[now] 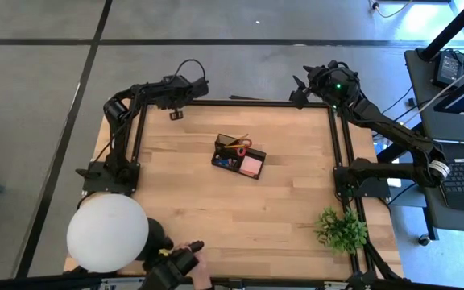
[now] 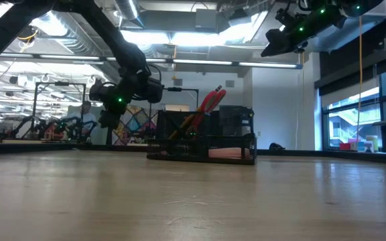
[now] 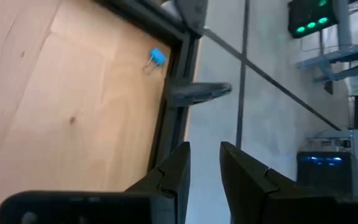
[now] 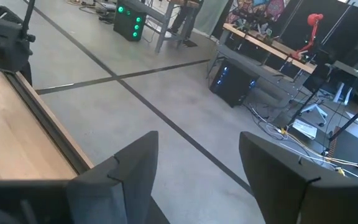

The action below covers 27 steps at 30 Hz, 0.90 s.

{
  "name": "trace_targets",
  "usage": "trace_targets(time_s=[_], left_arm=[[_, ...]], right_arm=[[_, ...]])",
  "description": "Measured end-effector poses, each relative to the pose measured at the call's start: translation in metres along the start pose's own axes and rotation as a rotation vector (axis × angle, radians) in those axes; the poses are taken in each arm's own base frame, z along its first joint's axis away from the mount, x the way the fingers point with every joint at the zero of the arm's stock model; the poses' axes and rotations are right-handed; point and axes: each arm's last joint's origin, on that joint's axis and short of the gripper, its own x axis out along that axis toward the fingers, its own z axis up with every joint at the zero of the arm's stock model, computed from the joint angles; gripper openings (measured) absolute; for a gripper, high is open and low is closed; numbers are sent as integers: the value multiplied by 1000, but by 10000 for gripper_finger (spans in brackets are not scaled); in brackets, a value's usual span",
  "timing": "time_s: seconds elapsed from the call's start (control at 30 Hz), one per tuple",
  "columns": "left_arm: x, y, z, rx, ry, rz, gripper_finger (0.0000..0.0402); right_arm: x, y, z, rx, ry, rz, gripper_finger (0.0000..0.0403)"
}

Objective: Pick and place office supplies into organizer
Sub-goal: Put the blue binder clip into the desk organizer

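Office supplies sat gathered in the organizer (image 1: 239, 156), a small black divided tray near the middle of the wooden table (image 1: 216, 209), well apart from both end effectors and nearer the viewer's edge than either. Red-handled scissors (image 1: 241, 146) and a wooden pencil (image 1: 234, 142) stood in the compartment on the side toward the end effectors; the pink sticky-note block (image 1: 252, 165) lay in the compartment on the side away from them. In the low view the scissors (image 2: 207, 102) leaned upright above the tray's rim.

A tiny blue piece (image 3: 158, 57) lay alone on the table by its black frame, ahead of the left end effector (image 3: 204, 163), whose fingers were parted by a narrow gap with nothing between them. That end effector (image 1: 176, 113) hung over the far edge of the table, left of the organizer.

The right end effector (image 4: 194, 165) stood half open and empty, looking out over the grey floor. It was raised beyond the table's far right corner (image 1: 299, 89).

A white round lamp (image 1: 107, 234) and a green plant (image 1: 341, 228) sat at the near corners.
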Motion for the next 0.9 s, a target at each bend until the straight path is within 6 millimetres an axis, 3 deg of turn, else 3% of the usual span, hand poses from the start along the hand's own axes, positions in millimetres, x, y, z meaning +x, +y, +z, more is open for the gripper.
trace_targets(time_s=[0.3, 0.5, 0.9], left_arm=[[-11, 9, 8, 133, -79, -62, 81], [-23, 14, 9, 257, -137, -232, 81], [-25, 16, 8, 247, -127, -229, 81]], right_arm=[[0, 0, 1, 2, -7, -3, 228], [0, 0, 1, 3, -11, -4, 228], [11, 1, -1, 76, -17, -12, 228]])
